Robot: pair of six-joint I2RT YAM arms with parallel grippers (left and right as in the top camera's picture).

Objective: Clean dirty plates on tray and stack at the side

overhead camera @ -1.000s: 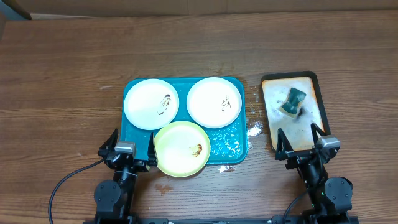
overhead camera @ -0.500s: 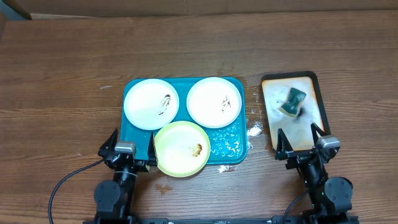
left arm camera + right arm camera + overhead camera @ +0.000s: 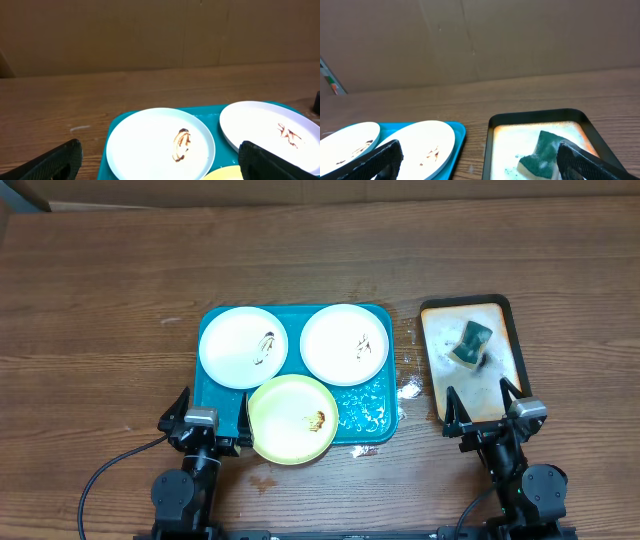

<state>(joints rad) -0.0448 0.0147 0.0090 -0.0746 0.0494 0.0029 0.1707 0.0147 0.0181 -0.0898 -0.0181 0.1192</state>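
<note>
On the teal tray (image 3: 383,394) lie three plates: a white plate (image 3: 243,347) at back left with a brown smear, a second white plate (image 3: 345,344) at back right with faint smears, and a yellow-green plate (image 3: 291,419) overhanging the front rim, smeared brown. In the left wrist view the left white plate (image 3: 160,145) and the right white plate (image 3: 270,130) lie ahead. My left gripper (image 3: 208,418) rests open at the tray's front left corner, holding nothing. Open and empty too, my right gripper (image 3: 484,411) sits at the near end of the small tray.
A black-rimmed tan tray (image 3: 496,383) with soapy foam stands right of the teal tray, a green sponge (image 3: 470,343) on it, also seen as the sponge (image 3: 540,155) in the right wrist view. Foam spots (image 3: 408,391) lie on the wood between the trays.
</note>
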